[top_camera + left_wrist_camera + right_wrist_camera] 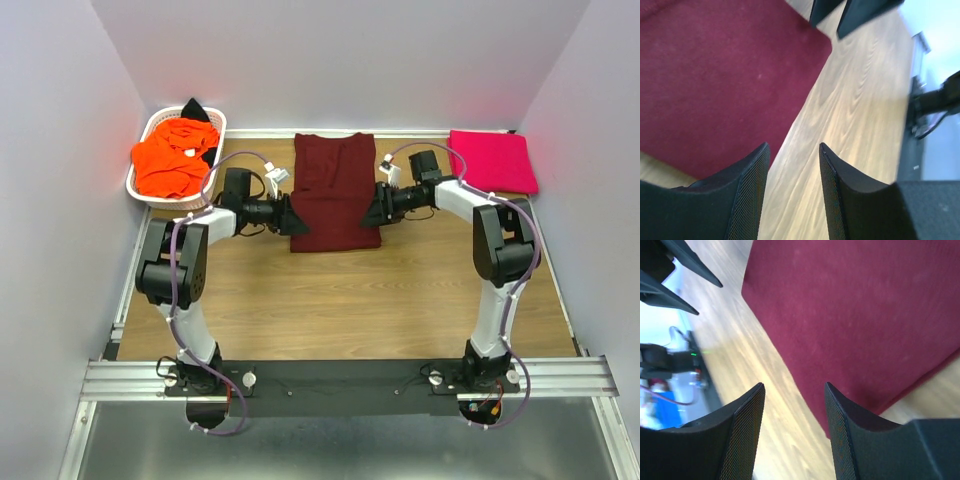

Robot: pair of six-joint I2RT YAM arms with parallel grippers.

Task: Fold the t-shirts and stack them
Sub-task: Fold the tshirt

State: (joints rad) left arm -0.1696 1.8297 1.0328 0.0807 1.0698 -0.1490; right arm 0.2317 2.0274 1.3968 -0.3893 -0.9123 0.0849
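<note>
A dark maroon t-shirt (335, 190) lies flat on the wooden table as a long folded rectangle. My left gripper (296, 221) hovers at the shirt's near left corner, open with nothing between its fingers. In the left wrist view the gripper (792, 147) straddles the edge of the maroon shirt (715, 75). My right gripper (376, 209) is at the shirt's right edge, also open and empty. In the right wrist view the gripper (794, 386) stands over the border of the maroon cloth (865, 305). A bright pink t-shirt (492, 160) lies folded at the back right.
A white lattice basket (146, 135) at the back left holds a crumpled orange t-shirt (175, 158) and a black one (197, 108). Grey walls close in the table on three sides. Bare wood (340, 300) lies between the shirt and the arm bases.
</note>
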